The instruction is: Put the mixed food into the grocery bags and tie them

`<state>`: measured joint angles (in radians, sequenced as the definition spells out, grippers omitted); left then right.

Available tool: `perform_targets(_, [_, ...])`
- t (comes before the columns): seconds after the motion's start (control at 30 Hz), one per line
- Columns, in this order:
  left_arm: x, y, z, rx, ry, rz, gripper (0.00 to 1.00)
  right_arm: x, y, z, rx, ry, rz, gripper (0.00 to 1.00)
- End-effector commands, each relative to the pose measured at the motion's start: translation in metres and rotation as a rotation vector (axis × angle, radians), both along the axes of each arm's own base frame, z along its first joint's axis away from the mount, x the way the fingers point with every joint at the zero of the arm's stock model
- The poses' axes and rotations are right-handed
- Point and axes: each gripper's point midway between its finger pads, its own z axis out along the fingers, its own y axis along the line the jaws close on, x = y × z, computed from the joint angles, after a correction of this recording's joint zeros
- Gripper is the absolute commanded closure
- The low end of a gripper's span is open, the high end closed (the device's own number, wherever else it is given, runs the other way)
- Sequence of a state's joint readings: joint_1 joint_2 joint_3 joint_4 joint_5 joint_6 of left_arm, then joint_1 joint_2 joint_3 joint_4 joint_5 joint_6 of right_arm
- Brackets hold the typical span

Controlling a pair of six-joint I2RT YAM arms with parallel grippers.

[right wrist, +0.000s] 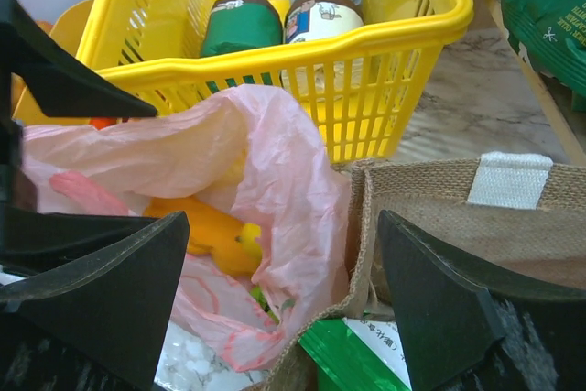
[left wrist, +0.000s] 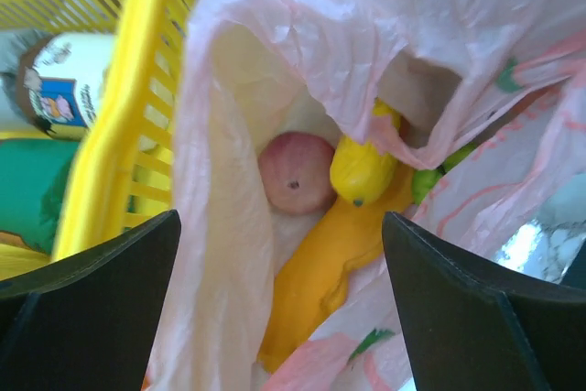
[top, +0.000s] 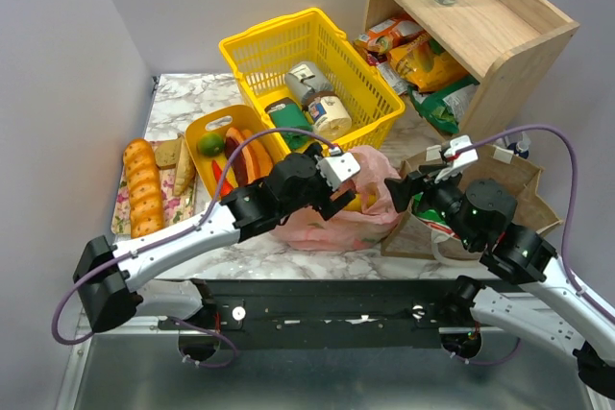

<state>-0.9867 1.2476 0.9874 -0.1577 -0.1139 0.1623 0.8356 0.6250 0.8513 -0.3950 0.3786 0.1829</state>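
My left tool [left wrist: 282, 304] is spread wide and pinches nothing, hanging at the mouth of the pink bag [left wrist: 275, 16], whose thin plastic rises ahead of it and folds over from the right. Straight ahead between its fingers [left wrist: 101, 290], down inside the bag, lie a round reddish toy fruit [left wrist: 295, 171], a yellow toy fruit [left wrist: 362, 167] touching it on the right, and a long orange piece [left wrist: 320, 272] running under both toward the tool. A bit of green [left wrist: 423, 182] shows just right of the yellow one. To the left of this tool the yellow basket [left wrist: 119, 135] stands against the bag, with a labelled tin [left wrist: 64, 89] behind its mesh. My right tool [right wrist: 284, 226] is also spread and holds nothing. Ahead to its left is the pink bag, ahead to its right the brown bag [right wrist: 439, 217] with its white handle [right wrist: 513, 179], the two bags touching. The green-and-white crisp packet [right wrist: 352, 350] shows inside the brown bag just below this tool, and the marble surface [right wrist: 476, 98] lies beyond
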Motion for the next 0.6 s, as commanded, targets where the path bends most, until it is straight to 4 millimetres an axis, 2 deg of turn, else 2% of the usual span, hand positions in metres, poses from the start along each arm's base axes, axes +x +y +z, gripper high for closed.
perform_targets(0.0, [-0.001, 0.001, 0.095, -0.291, -0.049, 0.0, 0.01, 0.002, -0.002, 0.017, -0.008, -0.025, -0.007, 0.08])
perform_targets(0.03, [0.001, 0.006, 0.1, -0.326, -0.021, 0.011, 0.01, 0.0, 0.001, 0.021, -0.008, -0.032, 0.015, 0.08])
perform_targets(0.07, [0.019, 0.029, 0.112, -0.377, -0.012, 0.08, 0.01, 0.0, 0.003, 0.025, -0.01, -0.038, 0.033, 0.09])
perform_targets(0.13, [0.03, 0.05, 0.119, -0.481, 0.073, 0.136, 0.01, -0.004, 0.018, 0.034, -0.022, -0.048, 0.114, 0.13])
perform_targets(0.17, [0.044, 0.078, 0.126, -0.514, 0.064, 0.212, 0.01, -0.005, 0.025, 0.035, -0.028, -0.044, 0.154, 0.16])
perform_targets(0.2, [0.05, 0.092, 0.125, -0.53, 0.077, 0.259, 0.01, -0.004, 0.038, 0.037, -0.041, -0.025, 0.198, 0.17])
perform_targets(0.27, [0.053, 0.113, 0.111, -0.519, 0.158, 0.323, 0.01, -0.01, 0.064, 0.035, -0.046, 0.012, 0.31, 0.21])
perform_targets(0.3, [0.07, 0.146, 0.107, -0.529, 0.174, 0.412, 0.01, -0.015, 0.081, 0.033, -0.048, 0.021, 0.362, 0.21])
perform_targets(0.37, [0.07, 0.165, 0.096, -0.607, 0.3, 0.378, 0.01, -0.014, 0.114, 0.027, -0.092, 0.034, 0.417, 0.21])
perform_targets(0.4, [0.081, 0.202, 0.075, -0.649, 0.335, 0.48, 0.01, -0.026, 0.133, 0.028, -0.112, 0.024, 0.48, 0.21])
perform_targets(0.43, [0.085, 0.218, 0.072, -0.681, 0.332, 0.517, 0.01, -0.024, 0.154, 0.014, -0.161, 0.054, 0.511, 0.21])
perform_targets(0.47, [0.086, 0.233, 0.067, -0.665, 0.294, 0.585, 0.01, -0.027, 0.167, 0.026, -0.156, 0.036, 0.536, 0.2])
perform_targets(0.5, [0.085, 0.239, 0.06, -0.635, 0.274, 0.615, 0.01, -0.034, 0.181, 0.029, -0.163, 0.029, 0.572, 0.2])
perform_targets(0.57, [0.079, 0.245, 0.058, -0.616, 0.237, 0.637, 0.01, -0.036, 0.21, 0.034, -0.181, 0.019, 0.624, 0.18])
